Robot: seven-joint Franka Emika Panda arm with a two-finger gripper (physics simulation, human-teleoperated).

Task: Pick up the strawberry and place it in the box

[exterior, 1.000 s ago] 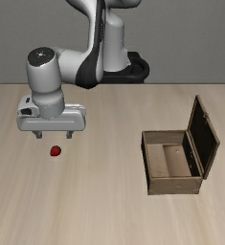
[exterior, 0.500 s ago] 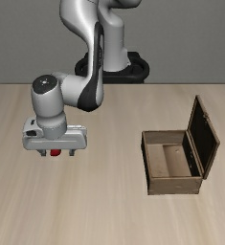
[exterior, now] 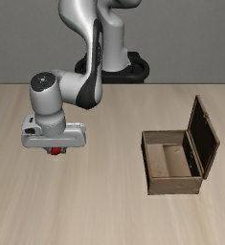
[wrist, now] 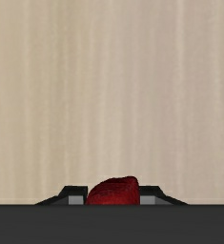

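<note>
The worktop [exterior: 114, 215] is pale wood with fine grain running across it, bare over most of its surface. A brown box [exterior: 171, 165] stands on it toward the exterior view's right, open, its lid raised along the right-hand side and its inside empty. The strawberry [exterior: 56, 150] is a small red spot between the gripper's fingers toward the exterior view's left, well apart from the box; whether it rests on the wood cannot be told.
</note>
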